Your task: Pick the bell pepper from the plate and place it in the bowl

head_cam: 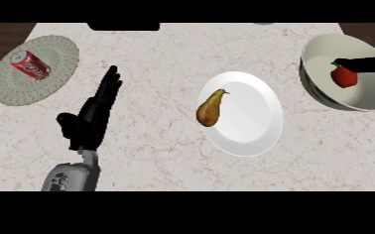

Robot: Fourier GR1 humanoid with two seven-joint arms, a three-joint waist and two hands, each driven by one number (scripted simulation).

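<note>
Down at the near left, the left hand point(93, 113) rested open on the counter point(161, 59), fingers straight, holding nothing. Mid-counter, a white plate point(253, 119) carried only a pear point(210, 109). Far right, the right hand point(359, 64) showed only as dark fingers at the red bell pepper point(344, 77), over the bowl point(322, 49); grip unclear. Far left, a soda can point(30, 65) lay on a round mat point(55, 79)
</note>
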